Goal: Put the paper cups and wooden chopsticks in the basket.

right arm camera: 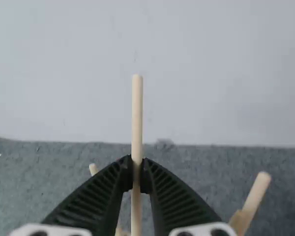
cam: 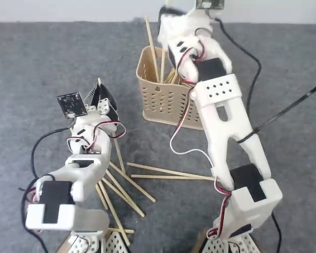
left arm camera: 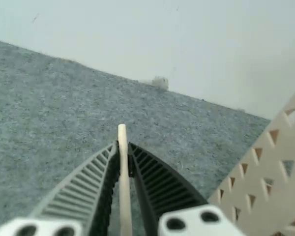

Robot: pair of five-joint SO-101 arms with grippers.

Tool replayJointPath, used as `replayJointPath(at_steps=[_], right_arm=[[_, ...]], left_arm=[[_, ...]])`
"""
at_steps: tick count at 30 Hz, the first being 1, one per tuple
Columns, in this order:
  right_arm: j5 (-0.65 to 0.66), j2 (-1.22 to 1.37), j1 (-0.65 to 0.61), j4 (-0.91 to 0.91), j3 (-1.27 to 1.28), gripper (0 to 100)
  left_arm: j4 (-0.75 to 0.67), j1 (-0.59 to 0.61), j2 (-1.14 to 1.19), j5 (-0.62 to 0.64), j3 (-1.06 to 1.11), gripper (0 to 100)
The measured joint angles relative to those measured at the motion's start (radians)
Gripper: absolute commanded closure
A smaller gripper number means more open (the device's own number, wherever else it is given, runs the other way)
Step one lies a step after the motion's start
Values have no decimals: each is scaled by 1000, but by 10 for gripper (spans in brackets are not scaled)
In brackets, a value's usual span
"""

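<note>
**A:** so what's each hand doing here?

**B:** both are clenched. The left hand [left arm camera: 122,146] has its two fingers pinched tight on a chopstick [left arm camera: 122,132]. Only a short tip pokes out past them and there's no gap on either side. From above, that hand [cam: 101,97] sits near the basket [cam: 166,97], off to one side and not touching it. The basket's perforated wall [left arm camera: 265,167] shows close by in the left wrist view.

**A:** and the right one?

**B:** same grip. The right hand [right arm camera: 136,164] is closed on a second chopstick [right arm camera: 136,108], which sticks out well beyond the fingertips against the pale wall [right arm camera: 211,59]. The right arm [cam: 221,105] stretches over the basket, with the hand up above its far rim. I can't tell whether that stick's lower end is inside.

**A:** what about the other sticks?

**B:** a few upright chopsticks [cam: 162,63] already lean in the basket. The loose chopsticks [cam: 163,172] lie fanned across the grey desk [cam: 31,68] between the two arm bases, some of them crossing.
</note>
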State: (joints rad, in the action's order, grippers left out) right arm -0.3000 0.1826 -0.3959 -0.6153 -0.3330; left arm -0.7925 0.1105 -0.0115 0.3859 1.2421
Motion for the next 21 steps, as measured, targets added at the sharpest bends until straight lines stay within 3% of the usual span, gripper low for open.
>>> replayJointPath(at_steps=[6,14,21], right_arm=[[-21,0,-11,-106,-2,980],[-25,-5,-18,-245,-37,782],[-25,-198,-15,-305,-37,772]], left_arm=[[28,2,52,0,-35,989],[28,2,55,0,-35,989],[31,2,55,0,-35,989]])
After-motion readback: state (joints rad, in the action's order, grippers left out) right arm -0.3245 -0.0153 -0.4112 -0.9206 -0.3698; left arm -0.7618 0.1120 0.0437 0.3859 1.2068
